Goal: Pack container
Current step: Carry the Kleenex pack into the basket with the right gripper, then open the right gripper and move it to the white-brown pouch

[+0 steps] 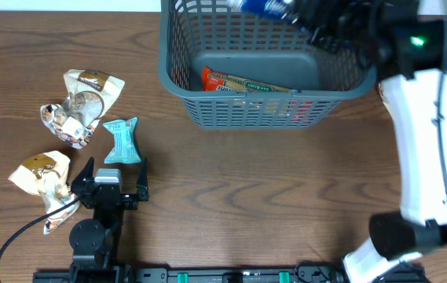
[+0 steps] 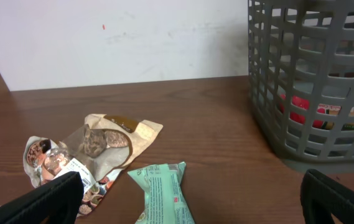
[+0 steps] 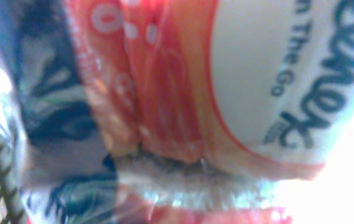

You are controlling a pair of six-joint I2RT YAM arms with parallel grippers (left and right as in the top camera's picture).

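Looked like a robot lab: plain wood-grain table, bare white wall, white robot arm mounted by a black rail.

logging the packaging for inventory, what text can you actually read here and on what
"n The Go": red-and-white packet, right wrist view; big blue letters beside it cut off.
Bar in the container: too small to read.
Teal packet: blurred, unreadable.
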